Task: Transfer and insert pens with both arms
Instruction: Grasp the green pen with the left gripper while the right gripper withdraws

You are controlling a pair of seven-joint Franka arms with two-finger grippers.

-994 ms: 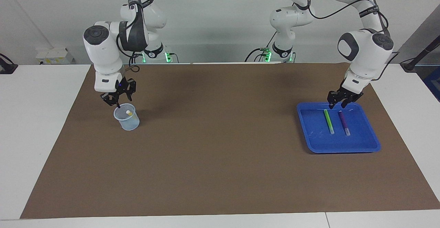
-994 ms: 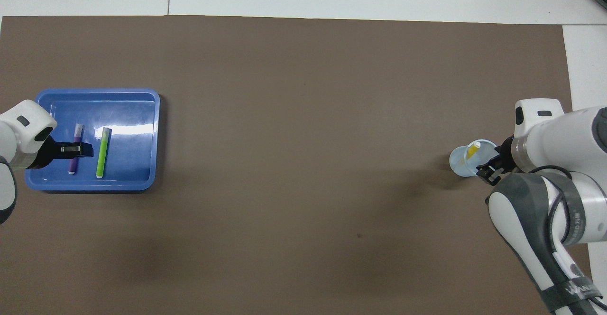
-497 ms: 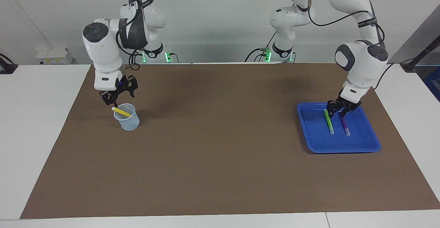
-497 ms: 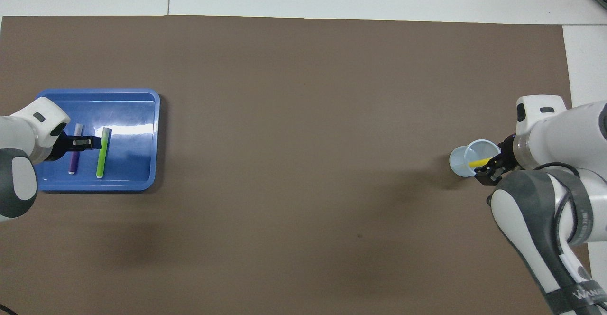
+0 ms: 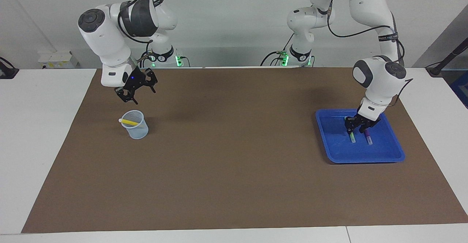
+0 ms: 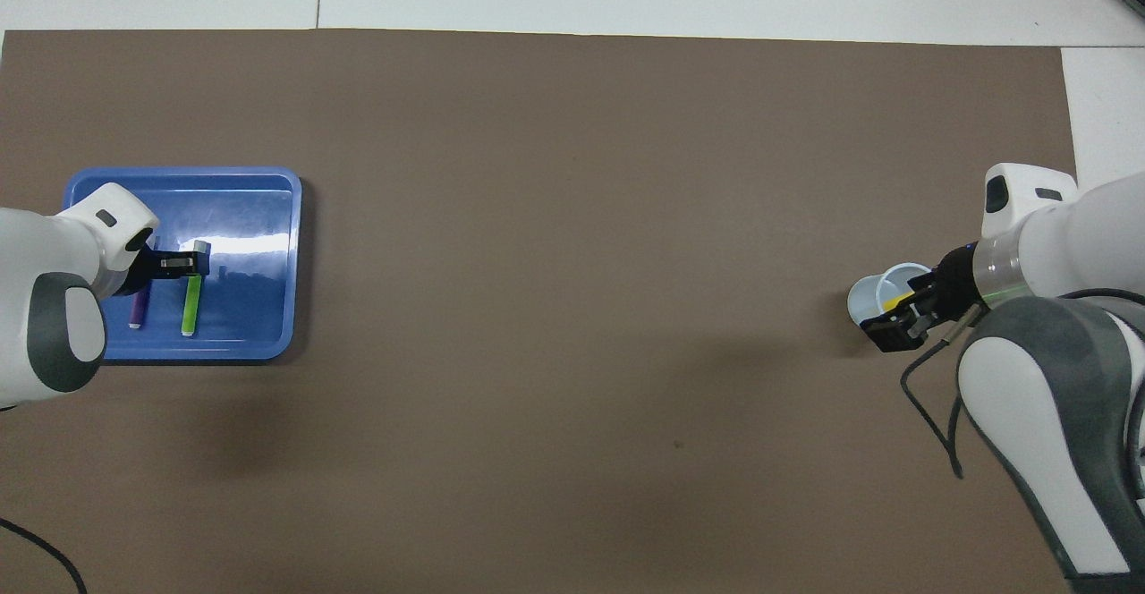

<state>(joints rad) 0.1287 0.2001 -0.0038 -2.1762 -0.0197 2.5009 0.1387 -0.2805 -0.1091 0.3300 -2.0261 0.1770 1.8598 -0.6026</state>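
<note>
Facing view: left gripper (image 5: 356,127) is low in the blue tray (image 5: 387,157), directly over the green pen (image 5: 353,139) with the purple pen (image 5: 368,139) just beside it; whether its fingers are spread or pinching cannot be told. Right gripper (image 5: 136,89), spread and empty, hangs above the cup (image 5: 135,126), where the yellow pen (image 5: 128,121) lies across the rim. Risks, as judgement: the closely spaced pens may both be caught or one nudged aside; the yellow pen, resting on the rim, may roll off or tip the light cup. No legible brand or writing appears.
</note>
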